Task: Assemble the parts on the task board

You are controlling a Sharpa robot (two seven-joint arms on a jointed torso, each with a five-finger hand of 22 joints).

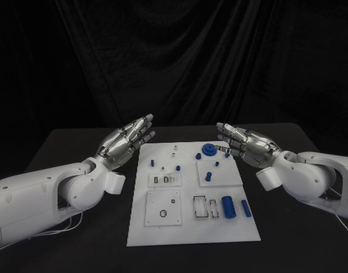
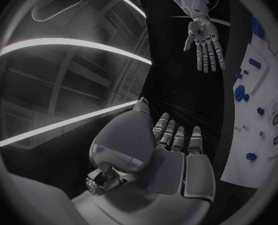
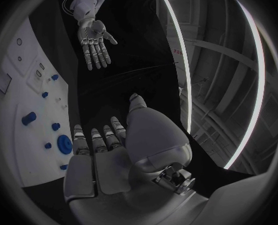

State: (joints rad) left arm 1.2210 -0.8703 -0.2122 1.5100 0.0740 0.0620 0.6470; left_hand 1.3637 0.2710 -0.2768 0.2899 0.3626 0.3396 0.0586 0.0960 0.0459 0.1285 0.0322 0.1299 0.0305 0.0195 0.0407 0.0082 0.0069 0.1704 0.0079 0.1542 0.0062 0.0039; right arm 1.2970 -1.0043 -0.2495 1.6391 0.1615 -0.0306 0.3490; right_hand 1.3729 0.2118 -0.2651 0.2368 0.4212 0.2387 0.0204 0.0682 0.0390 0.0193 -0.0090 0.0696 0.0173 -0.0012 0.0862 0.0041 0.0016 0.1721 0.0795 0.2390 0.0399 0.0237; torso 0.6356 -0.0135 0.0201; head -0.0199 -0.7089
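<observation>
Both my hands hang over the desk (image 1: 75, 142) with fingers spread wide and nothing in them, my left hand (image 1: 127, 142) just beside the far left edge of the task board (image 1: 192, 230) and my right hand (image 1: 246, 145) at its far right edge, palms turned toward each other. The board lies flat between them, with the blue parts scattered on it: a round blue wheel (image 1: 209, 150) near the far side and two blue cylinders (image 1: 229, 207) lying toward the near right. I judge nothing is assembled yet. The risks I see are knocking the small upright pegs over as a hand comes in, nudging the board itself, or rolling a cylinder away with a careless grasp.
</observation>
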